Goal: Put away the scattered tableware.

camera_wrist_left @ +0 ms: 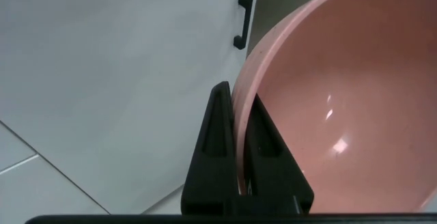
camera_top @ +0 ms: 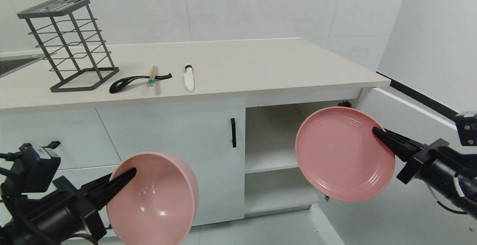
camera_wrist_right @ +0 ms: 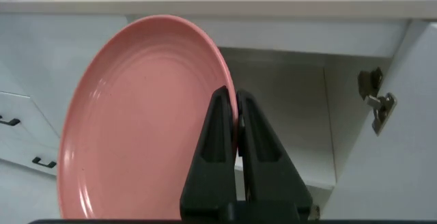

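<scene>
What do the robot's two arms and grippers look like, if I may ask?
Both arms are matte black. The left gripper and right gripper each have two long, flat fingers tapering to points, on blocky black wrists. Loose black cables loop beside the left arm and under the right arm; a white label sits on the left wrist's box.

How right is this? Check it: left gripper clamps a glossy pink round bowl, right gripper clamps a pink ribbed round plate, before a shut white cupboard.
Wrong on one point: the head view shows the white cupboard open behind the pink ribbed round plate, shelves exposed. Otherwise right: left gripper clamps the glossy pink round bowl, right gripper clamps the plate.
</scene>
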Controlling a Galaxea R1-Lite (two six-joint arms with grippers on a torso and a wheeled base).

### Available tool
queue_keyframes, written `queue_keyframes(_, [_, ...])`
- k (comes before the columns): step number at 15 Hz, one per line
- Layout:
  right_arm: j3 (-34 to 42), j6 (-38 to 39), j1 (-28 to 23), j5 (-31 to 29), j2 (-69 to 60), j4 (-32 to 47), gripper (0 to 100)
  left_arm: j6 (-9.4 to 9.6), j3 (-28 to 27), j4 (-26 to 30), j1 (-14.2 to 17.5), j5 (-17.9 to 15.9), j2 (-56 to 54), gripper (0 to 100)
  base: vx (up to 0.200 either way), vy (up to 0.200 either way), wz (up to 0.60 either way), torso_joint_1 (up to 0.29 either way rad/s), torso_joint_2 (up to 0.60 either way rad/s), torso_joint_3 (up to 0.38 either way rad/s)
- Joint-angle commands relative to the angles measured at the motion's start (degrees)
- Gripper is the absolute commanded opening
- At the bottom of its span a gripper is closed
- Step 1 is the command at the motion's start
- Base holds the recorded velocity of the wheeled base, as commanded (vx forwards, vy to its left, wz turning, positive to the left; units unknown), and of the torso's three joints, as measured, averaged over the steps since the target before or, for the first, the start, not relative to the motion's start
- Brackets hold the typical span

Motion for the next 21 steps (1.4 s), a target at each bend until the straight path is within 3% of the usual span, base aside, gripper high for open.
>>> queue_keyframes(1, [0.0, 0.1, 0.0, 0.0, 0.1, 0.0, 0, -0.04, 0.0, 0.1, 0.0, 0.0, 0.1, 0, 0.0, 0.0, 0.0, -0.266, 0.34, 0.129])
queue_keyframes(5, [0.0, 0.1, 0.0, 0.0, 0.0, 0.0, 0, -0.04, 0.0, 0.5, 0.0, 0.0, 0.1, 0, 0.0, 0.0, 0.0, -0.222, 0.31, 0.128])
queue_keyframes(10, [0.1, 0.1, 0.0, 0.0, 0.1, 0.0, 0, 0.05, 0.0, 1.6, 0.0, -0.2, 0.4, 0, 0.0, 0.0, 0.0, -0.03, 0.19, 0.062])
queue_keyframes(11, [0.1, 0.1, 0.0, 0.0, 0.1, 0.0, 0, 0.84, 0.0, 3.2, 0.0, -0.3, 0.5, 0, 0.2, 0.0, 0.0, -0.007, 0.04, 0.036])
queue_keyframes(14, [0.8, 0.1, 0.1, 0.0, 0.6, 0.0, 0, 6.64, 0.0, 7.8, 0.0, -0.2, 0.5, 0, 0.2, 0.0, 0.0, -0.009, 0.02, 0.046])
queue_keyframes(21, [1.6, 0.1, 0.1, 0.0, 1.4, 0.0, 0, 7.26, 0.0, 8.0, 0.0, -0.2, 0.3, 0, 0.0, 0.0, 0.0, 0.0, 0.0, 0.0])
